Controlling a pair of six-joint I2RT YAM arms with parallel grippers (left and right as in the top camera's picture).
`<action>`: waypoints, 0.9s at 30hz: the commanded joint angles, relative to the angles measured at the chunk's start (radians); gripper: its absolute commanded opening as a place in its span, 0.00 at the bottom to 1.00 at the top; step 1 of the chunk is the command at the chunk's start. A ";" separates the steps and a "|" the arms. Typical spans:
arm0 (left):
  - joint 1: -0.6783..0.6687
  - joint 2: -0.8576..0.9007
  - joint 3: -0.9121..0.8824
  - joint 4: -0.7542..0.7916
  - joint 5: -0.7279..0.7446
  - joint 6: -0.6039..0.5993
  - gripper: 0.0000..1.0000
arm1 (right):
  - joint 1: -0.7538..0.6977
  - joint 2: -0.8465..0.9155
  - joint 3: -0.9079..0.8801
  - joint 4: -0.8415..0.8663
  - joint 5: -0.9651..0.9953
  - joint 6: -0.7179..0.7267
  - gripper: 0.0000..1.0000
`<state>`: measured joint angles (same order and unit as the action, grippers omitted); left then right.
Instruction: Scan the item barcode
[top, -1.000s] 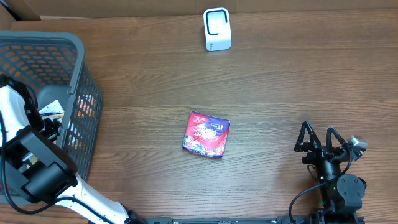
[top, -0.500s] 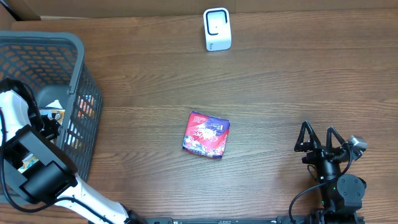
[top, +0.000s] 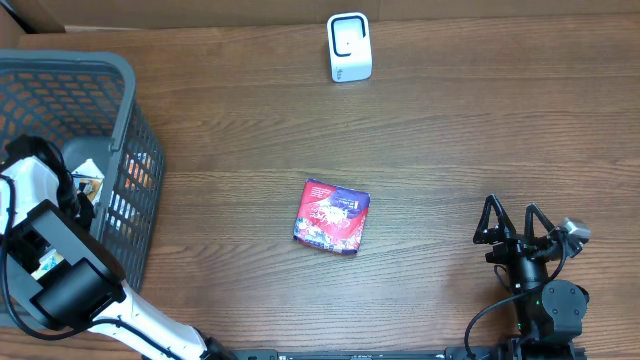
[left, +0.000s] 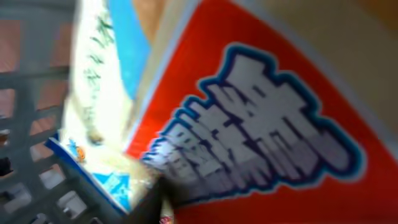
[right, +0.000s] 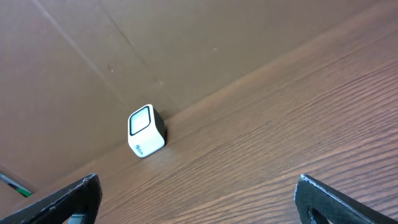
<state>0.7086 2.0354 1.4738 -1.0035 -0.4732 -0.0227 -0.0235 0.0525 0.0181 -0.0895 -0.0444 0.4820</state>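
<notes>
My left arm (top: 38, 190) reaches down into the grey mesh basket (top: 100, 68) at the left, and its gripper is hidden there in the overhead view. The left wrist view is pressed close against a red package with blue-edged lettering (left: 280, 99) and a pale packet with blue print (left: 99, 124); the jaws do not show clearly. A red and purple packet (top: 333, 216) lies flat mid-table. The white scanner (top: 349, 47) (right: 147, 131) stands at the far edge. My right gripper (top: 511, 206) (right: 199, 193) rests open and empty at the front right.
A brown cardboard wall (right: 93, 56) runs behind the scanner. The basket's mesh side (left: 37, 180) is close to the left wrist camera. More packets (top: 90, 187) lie in the basket.
My left arm has moved lower inside the basket. The packet on the table, the scanner and the right arm have not moved.
</notes>
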 joint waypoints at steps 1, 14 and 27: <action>0.013 0.011 -0.014 0.014 -0.028 0.000 0.04 | 0.008 -0.008 -0.010 0.008 0.009 -0.007 1.00; -0.047 0.010 0.223 -0.188 0.116 -0.023 0.04 | 0.008 -0.008 -0.010 0.008 0.010 -0.007 1.00; -0.152 0.010 0.701 -0.503 0.328 -0.027 0.04 | 0.008 -0.008 -0.010 0.008 0.010 -0.007 1.00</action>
<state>0.5518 2.0514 2.1433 -1.4944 -0.1986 -0.0269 -0.0235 0.0525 0.0181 -0.0898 -0.0444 0.4820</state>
